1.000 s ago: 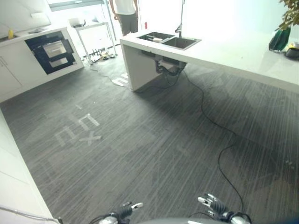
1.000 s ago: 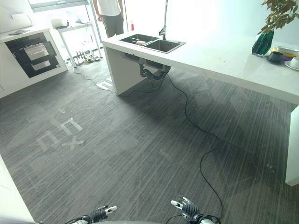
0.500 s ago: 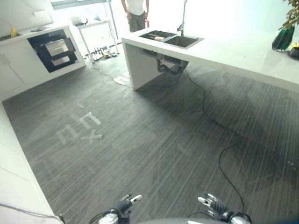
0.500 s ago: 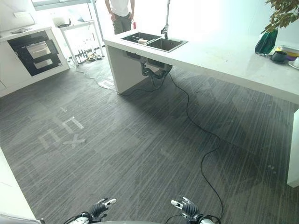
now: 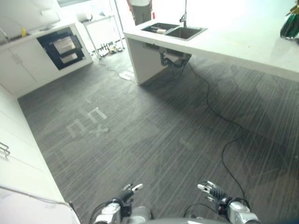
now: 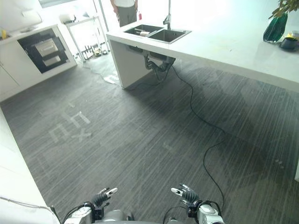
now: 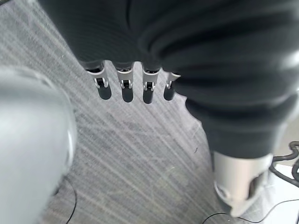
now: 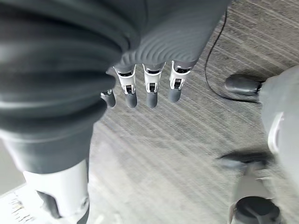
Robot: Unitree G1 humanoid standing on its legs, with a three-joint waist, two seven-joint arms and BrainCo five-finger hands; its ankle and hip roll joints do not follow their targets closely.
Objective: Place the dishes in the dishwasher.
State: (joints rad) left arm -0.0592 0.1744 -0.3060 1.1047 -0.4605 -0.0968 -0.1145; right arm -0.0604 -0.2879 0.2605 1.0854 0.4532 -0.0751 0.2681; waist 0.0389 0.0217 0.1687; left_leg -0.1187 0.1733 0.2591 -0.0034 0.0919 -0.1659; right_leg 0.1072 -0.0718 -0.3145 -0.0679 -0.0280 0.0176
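Note:
Both my hands hang low over the grey floor, far from any dish. My left hand point(image 5: 127, 192) has straight fingers point(image 7: 124, 88) and holds nothing. The fingers point(image 8: 149, 91) of my right hand point(image 5: 211, 190) are straight too, and it is empty. Across the room a sink point(image 5: 180, 31) is set in a white island counter point(image 5: 243, 44), and a small pale brush-like thing lies in its left basin. A dark bowl point(image 6: 288, 43) stands on the counter's right end. A dark-fronted appliance point(image 5: 63, 44) sits in the white cabinets at the far left.
A person point(image 6: 125, 9) stands behind the sink end of the island. A green vase point(image 6: 275, 28) stands by the dark bowl. A white counter point(image 5: 23, 154) runs along my left side. A small table point(image 5: 100, 23) with shoes under it stands at the back.
The whole picture has shifted, so the camera has moved; the left counter now takes up more of the view. Both hands keep the same low, open pose.

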